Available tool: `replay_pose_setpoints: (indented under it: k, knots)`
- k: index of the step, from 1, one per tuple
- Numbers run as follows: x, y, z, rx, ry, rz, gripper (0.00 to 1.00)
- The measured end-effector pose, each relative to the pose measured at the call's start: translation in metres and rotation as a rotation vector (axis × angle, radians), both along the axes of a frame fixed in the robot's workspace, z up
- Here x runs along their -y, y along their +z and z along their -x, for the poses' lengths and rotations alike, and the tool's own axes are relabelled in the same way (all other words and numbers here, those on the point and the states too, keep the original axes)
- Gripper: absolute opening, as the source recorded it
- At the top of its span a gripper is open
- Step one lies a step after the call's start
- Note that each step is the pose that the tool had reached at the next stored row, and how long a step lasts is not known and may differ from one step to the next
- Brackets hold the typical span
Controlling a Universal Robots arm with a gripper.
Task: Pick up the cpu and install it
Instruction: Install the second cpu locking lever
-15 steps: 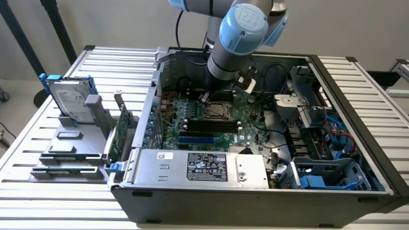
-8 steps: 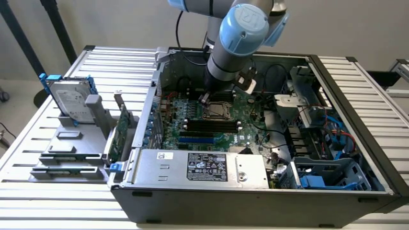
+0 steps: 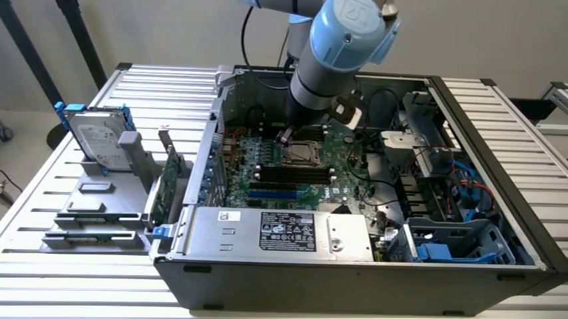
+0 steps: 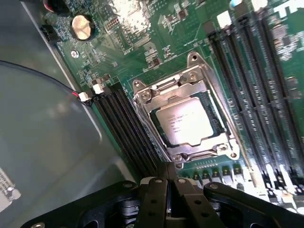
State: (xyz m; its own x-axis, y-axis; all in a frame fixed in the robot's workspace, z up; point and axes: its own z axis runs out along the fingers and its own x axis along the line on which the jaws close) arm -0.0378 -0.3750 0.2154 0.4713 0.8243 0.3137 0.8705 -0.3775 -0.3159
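Under the closed gripper (image 4: 167,183) the cpu (image 4: 187,121) lies unobstructed in its socket frame (image 4: 142,97); memory slots (image 4: 124,126) flank it closely; case wall (image 3: 215,133) stands farther off.

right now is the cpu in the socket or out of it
In: the cpu lies flat inside the socket frame on the motherboard.
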Motion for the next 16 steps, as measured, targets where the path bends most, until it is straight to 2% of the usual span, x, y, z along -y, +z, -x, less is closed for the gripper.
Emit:
replay_pose_setpoints:
  k: [3, 10, 14, 16]
  knots:
    - [0.0115, 0.0061, 0.000, -0.0046, 0.000, 0.0001, 0.11]
    - [0.0413, 0.0127, 0.000, -0.0127, -0.001, 0.0001, 0.11]
    - [0.0495, 0.0246, 0.000, -0.0224, -0.005, 0.0000, 0.11]
    - [0.0551, 0.0278, 0.000, -0.0277, -0.007, 0.0000, 0.11]
